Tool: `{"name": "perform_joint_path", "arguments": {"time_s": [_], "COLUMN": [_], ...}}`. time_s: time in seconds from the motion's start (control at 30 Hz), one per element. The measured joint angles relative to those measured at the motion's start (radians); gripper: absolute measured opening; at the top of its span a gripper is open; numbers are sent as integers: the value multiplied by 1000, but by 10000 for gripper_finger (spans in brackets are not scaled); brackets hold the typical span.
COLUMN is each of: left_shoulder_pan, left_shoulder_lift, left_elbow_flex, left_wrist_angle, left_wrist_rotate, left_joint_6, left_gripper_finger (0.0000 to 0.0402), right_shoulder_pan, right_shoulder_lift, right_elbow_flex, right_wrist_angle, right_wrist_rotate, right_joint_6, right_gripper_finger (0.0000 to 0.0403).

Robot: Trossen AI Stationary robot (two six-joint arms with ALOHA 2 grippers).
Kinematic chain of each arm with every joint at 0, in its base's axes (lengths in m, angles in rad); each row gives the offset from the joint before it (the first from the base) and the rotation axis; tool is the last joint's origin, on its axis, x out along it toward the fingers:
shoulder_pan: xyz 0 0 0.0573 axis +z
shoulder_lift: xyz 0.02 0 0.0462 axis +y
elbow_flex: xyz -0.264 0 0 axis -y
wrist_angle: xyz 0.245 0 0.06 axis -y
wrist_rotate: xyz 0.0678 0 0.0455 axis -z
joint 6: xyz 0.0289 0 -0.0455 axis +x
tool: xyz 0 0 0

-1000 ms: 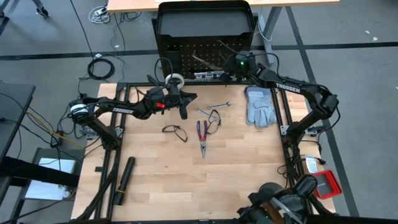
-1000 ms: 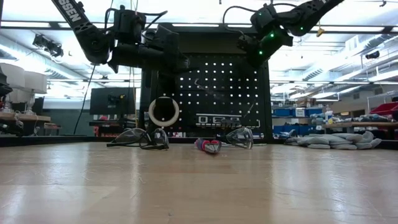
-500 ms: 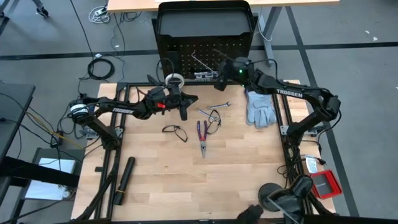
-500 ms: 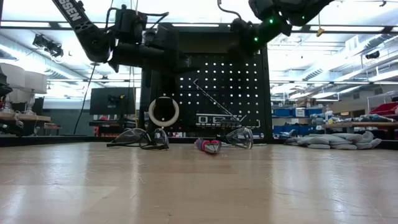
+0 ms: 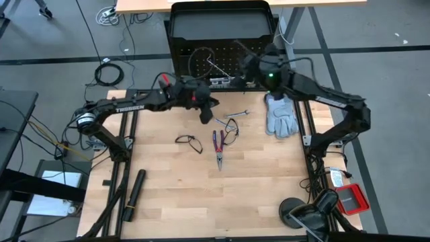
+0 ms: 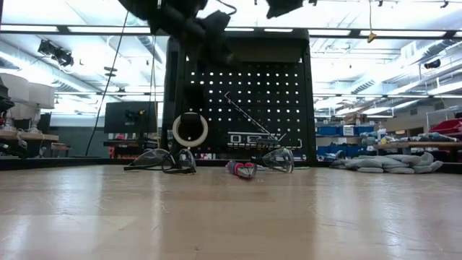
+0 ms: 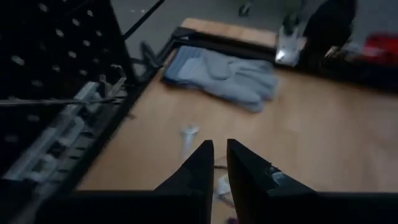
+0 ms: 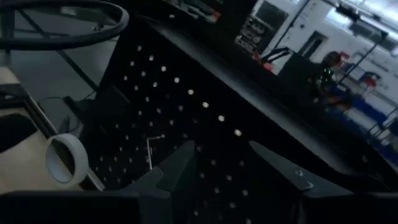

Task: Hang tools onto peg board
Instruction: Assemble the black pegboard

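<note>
Left pincer point(image 5: 207, 114) hovers clenched and empty above the tabletop point(image 5: 175, 195), near the pliers point(image 5: 218, 148). White tape ring point(image 6: 190, 130) hangs on the peg board point(image 5: 222, 57). Right pincer point(image 5: 243, 65) sits up at the board, fingers spread, holding nothing.

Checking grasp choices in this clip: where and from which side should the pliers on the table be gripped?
The red-and-blue-handled pliers lie flat on the table, handles toward the peg board and nose toward the near edge. Probably best to come straight down and close the jaws across both handles, just behind the pivot. The glasses lie close on one side, so stay narrow.
</note>
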Motion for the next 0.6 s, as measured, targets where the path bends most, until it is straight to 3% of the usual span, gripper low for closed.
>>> {"name": "perform_joint_path", "arguments": {"time_s": [0.3,0.43,0.6], "left_shoulder_pan": [34,53,62], "left_shoulder_lift": [128,218,320], "left_elbow_flex": [226,308,382], "left_wrist_angle": [-232,-246,-243], "left_wrist_rotate": [-51,-69,-200], "left_joint_6": [186,294,425], "left_gripper_finger": [75,104,131], "right_shoulder_pan": [-33,-13,41], "right_shoulder_lift": [-119,-122,-109], "right_elbow_flex": [-31,-94,-171], "right_wrist_angle": [-377,-399,-445], "right_wrist_rotate": [52,24,37], "right_joint_6": [418,570,901], "right_gripper_finger": [151,151,147]}}
